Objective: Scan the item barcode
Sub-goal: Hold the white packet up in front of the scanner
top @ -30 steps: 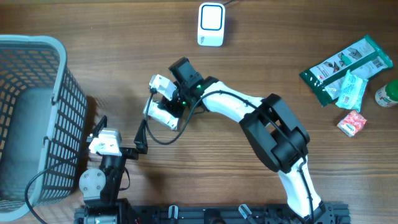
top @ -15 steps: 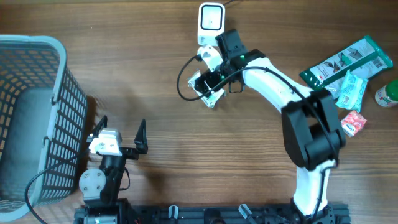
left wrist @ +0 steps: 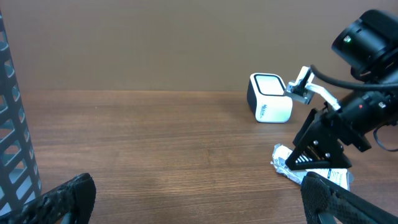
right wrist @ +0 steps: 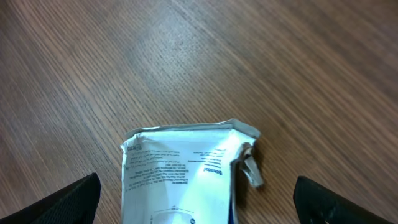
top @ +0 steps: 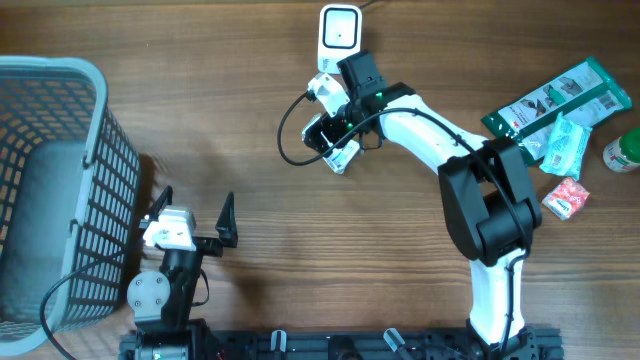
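Observation:
The item, a white printed packet (right wrist: 180,180), lies flat on the wooden table just in front of the white barcode scanner (top: 339,38). My right gripper (top: 330,135) hangs over the packet (top: 344,157), open, its black fingertips (right wrist: 74,200) wide on either side and apart from it. No barcode is clear on the face that shows. The left wrist view has the scanner (left wrist: 270,106) and the right gripper (left wrist: 323,146) above the packet's crumpled edge (left wrist: 285,160). My left gripper (top: 197,208) stands open near the front edge with nothing in it.
A grey mesh basket (top: 60,180) fills the left side. At the far right lie a green packet (top: 555,105), a pale teal pouch (top: 567,143), a small red-and-white pack (top: 566,197) and a green-lidded jar (top: 624,152). A black cable (top: 290,135) loops beside the right wrist.
My right arm carried the packet from mid-table up and right to the scanner, then opened and let it go. The left arm has stayed still.

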You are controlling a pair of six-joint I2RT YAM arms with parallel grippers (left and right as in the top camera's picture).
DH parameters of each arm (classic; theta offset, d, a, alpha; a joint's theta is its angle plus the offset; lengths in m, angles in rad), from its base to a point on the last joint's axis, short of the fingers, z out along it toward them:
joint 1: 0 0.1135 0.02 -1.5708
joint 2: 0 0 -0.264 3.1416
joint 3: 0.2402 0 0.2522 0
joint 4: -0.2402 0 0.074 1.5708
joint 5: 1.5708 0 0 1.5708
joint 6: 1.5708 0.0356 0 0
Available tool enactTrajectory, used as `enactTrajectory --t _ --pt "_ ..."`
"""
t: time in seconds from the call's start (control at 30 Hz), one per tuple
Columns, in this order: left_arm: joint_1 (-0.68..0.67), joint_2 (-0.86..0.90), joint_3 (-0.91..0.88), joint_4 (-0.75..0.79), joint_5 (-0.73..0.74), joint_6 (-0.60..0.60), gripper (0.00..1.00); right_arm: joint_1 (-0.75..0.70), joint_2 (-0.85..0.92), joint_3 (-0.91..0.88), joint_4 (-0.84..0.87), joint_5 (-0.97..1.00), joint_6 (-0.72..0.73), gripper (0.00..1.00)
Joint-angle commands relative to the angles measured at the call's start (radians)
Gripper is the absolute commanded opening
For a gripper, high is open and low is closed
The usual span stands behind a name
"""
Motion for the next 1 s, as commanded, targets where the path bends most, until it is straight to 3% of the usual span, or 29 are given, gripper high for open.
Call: enactTrajectory --t 0.0,0.07,0.23,0.3,0.43,0.53,0.7,0.8,0.97 --pt "0.008 -0.006 -0.005 -0.003 -0.002 -0.01 1.0 0.029 0.07 0.01 -0.02 -0.018 -0.018 1.0" --pt "0.008 -0.006 -0.005 -0.003 -0.002 -0.01 1.0 0.054 0.099 0.01 -0.026 -0.005 -0.017 0.98" --pt "0.008 -0.006 -0.005 -0.003 -0.002 -0.01 1.0 0.067 0.107 0.011 0.0 0.117 -0.013 0.64" --pt "0.008 -0.006 -0.005 -0.003 -0.002 -0.01 1.0 0.066 0.108 0.011 -0.001 0.161 -0.013 0.62" --pt "0.008 -0.006 -0.005 -0.003 -0.002 -0.01 1.0 0.065 0.107 0.011 -0.013 0.283 -0.017 0.49" --pt "0.008 -0.006 -0.005 -0.003 -0.002 -0.01 1.0 0.065 0.089 0.061 -0.068 0.261 0.013 0.47" --pt "0.008 -0.006 -0.005 -0.003 -0.002 -0.01 1.0 0.064 0.059 0.314 -0.321 0.198 0.068 0.47" --pt "0.008 -0.006 -0.005 -0.003 -0.002 -0.01 1.0 0.064 0.041 0.44 -0.486 0.127 0.069 0.4" --pt "0.008 -0.006 -0.005 -0.003 -0.002 -0.01 1.0 0.064 -0.065 0.456 -0.602 0.049 0.069 0.4"
